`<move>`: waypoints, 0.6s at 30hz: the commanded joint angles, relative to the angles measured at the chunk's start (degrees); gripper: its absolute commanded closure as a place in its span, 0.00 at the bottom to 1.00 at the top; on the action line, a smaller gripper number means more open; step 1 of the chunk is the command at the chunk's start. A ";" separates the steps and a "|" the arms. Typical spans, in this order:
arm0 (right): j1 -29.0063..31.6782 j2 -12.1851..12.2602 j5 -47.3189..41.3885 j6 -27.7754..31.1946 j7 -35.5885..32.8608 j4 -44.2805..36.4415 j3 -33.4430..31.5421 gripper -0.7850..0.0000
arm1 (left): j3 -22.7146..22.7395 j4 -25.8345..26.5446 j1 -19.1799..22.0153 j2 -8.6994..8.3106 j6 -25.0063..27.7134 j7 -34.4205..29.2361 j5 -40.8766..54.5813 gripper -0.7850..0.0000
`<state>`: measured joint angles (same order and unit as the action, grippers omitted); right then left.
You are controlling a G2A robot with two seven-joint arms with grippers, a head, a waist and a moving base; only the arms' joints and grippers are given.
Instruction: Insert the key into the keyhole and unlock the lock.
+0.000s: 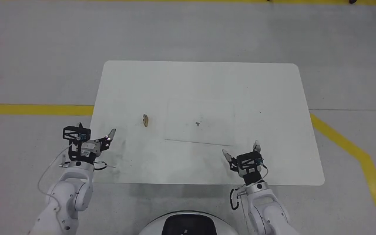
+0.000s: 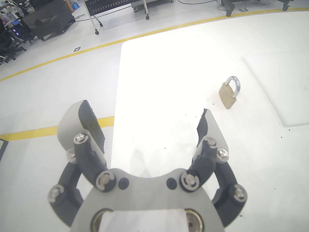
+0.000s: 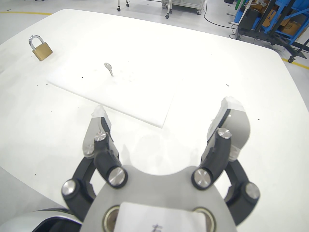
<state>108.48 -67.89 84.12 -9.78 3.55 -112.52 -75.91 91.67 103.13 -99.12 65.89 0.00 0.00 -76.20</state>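
The white rounded-corner table [image 1: 264, 88] carries a thin white rectangular mat [image 1: 188, 132]. The left gripper [image 2: 144, 112] and right gripper [image 3: 164, 106] both hang at the near edge with jaws spread wide, holding nothing. The brass padlock with a silver shackle [image 1: 145, 120] stands upright just off the mat. Unbraced, it likely topples under any push. The small silver key [image 3: 109, 68] stands upright mid-mat, and 2 blunt fingertips may skid off it.
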 commanded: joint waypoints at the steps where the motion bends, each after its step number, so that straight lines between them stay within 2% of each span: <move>1: -1.75 0.05 -1.67 2.76 -1.27 0.51 -0.95 0.00 | 0.00 0.00 0.00 0.00 0.00 0.00 0.00 0.00; 5: -5.84 0.47 -5.10 10.42 -3.80 2.27 -4.43 0.00 | 0.00 0.00 0.00 0.00 0.00 0.00 0.00 0.00; 11: -13.54 1.34 -4.54 22.11 -10.54 4.26 -7.95 0.00 | 0.00 0.00 0.00 0.00 0.00 0.00 0.00 0.00; 18: -20.03 1.41 -2.09 28.19 -15.59 4.36 -4.81 0.00 | 0.00 0.00 0.00 0.00 0.00 0.00 0.00 0.00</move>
<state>89.28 -66.46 81.39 17.79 -11.35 -108.14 -81.51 91.67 103.13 -99.12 65.89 0.00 0.00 -76.20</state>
